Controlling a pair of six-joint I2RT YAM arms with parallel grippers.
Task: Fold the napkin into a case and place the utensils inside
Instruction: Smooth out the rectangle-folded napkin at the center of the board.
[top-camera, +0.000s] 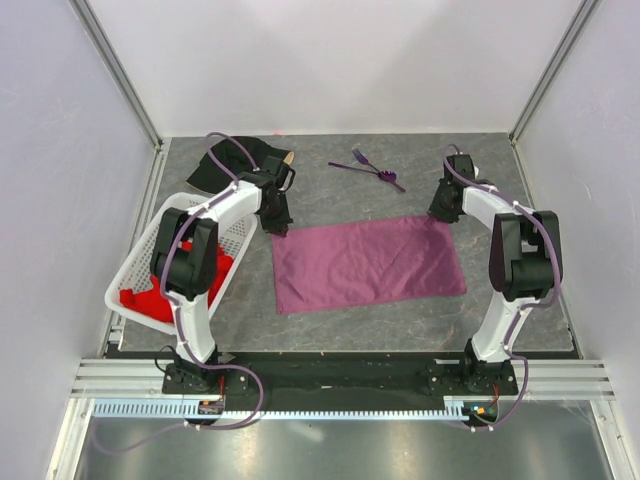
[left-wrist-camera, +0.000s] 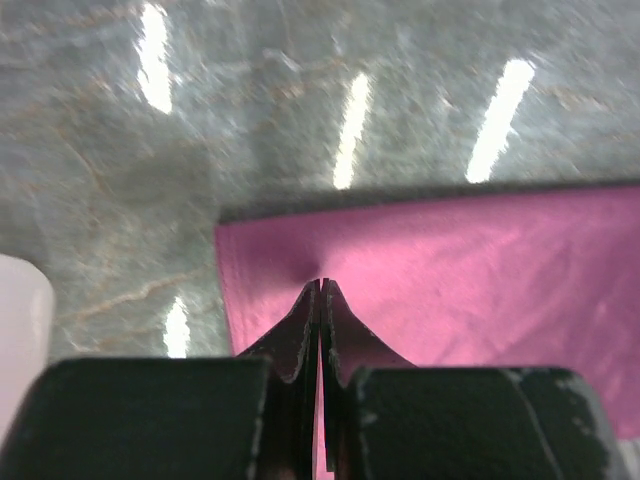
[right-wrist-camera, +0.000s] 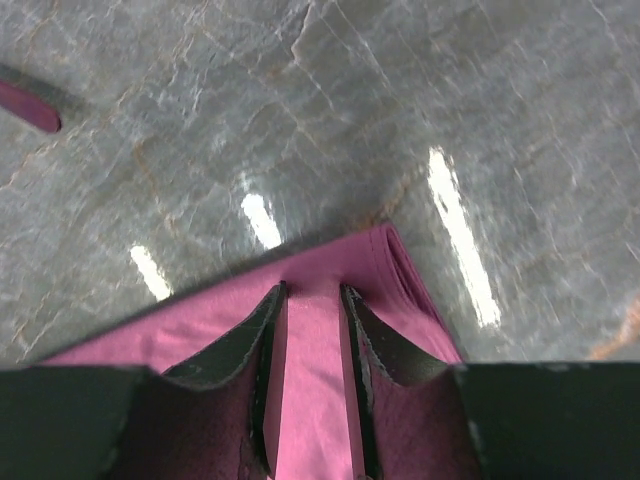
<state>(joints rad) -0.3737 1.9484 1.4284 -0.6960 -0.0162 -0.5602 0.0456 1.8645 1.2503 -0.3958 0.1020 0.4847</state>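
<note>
1. Near left: a white lattice basket (top-camera: 140, 250) stands on the desk (top-camera: 350, 325), close beside the napkin. A red cloth (top-camera: 150, 300) lies inside it. The left arm passes over the basket and hides part of its far rim.

2. Centre: the napkin (top-camera: 365, 262) lies flat on the desk as a folded rectangle, long side running left to right.

3. Far-left corner of the napkin: the left gripper (left-wrist-camera: 320, 285) points down at the cloth just inside the corner. Its jaws are closed tip to tip and touch the fabric. Whether a fold is nipped between them cannot be told.

4. Far-right corner of the napkin: the right gripper (right-wrist-camera: 312, 290) sits over the folded edge. Its jaws stand a narrow gap apart, with a strip of cloth showing between them.

5. Far side: the utensils (top-camera: 370, 168) lie together on the desk beyond the napkin, between the two grippers. A black cap (top-camera: 232, 158) lies at the far left, directly behind the left wrist.
</note>
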